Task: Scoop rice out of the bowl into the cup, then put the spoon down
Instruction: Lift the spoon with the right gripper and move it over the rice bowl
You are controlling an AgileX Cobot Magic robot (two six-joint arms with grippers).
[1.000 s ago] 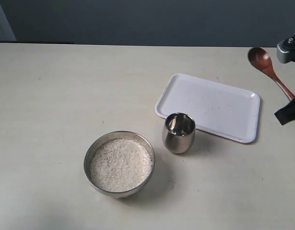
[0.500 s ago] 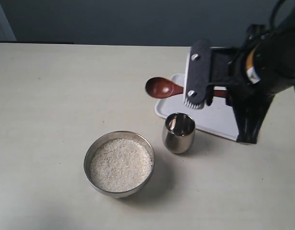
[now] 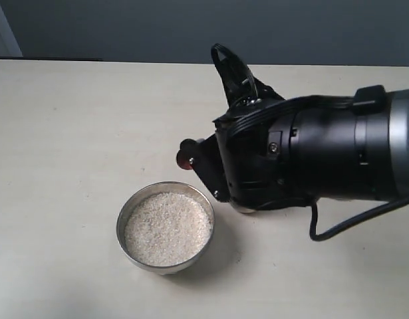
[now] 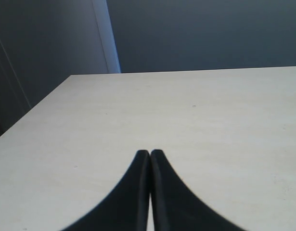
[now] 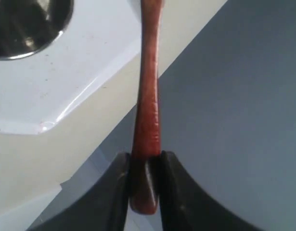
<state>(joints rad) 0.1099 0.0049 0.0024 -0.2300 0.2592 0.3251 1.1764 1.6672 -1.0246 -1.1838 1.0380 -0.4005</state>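
Black and pressed together on nothing, my left gripper [image 4: 150,155] hangs above the pale table [image 3: 64,133]. In the exterior frame the steel bowl [image 3: 124,211] sits at lower left of centre, filled nearly to its thin rim with rice [image 3: 167,228]. Just up and right of the bowl, a dark red sliver of the spoon [image 3: 181,159] peeks out past the left edge of my right arm [image 3: 310,159], whose black bulk fills the middle and right of the frame. My right wrist view shows my right gripper [image 5: 145,161] clamped on the spoon's thin handle near its end. Beyond the handle are the cup [image 5: 22,24], open mouth showing, and a white tray [image 5: 90,62]. The cup stands beside the tray, not on it.
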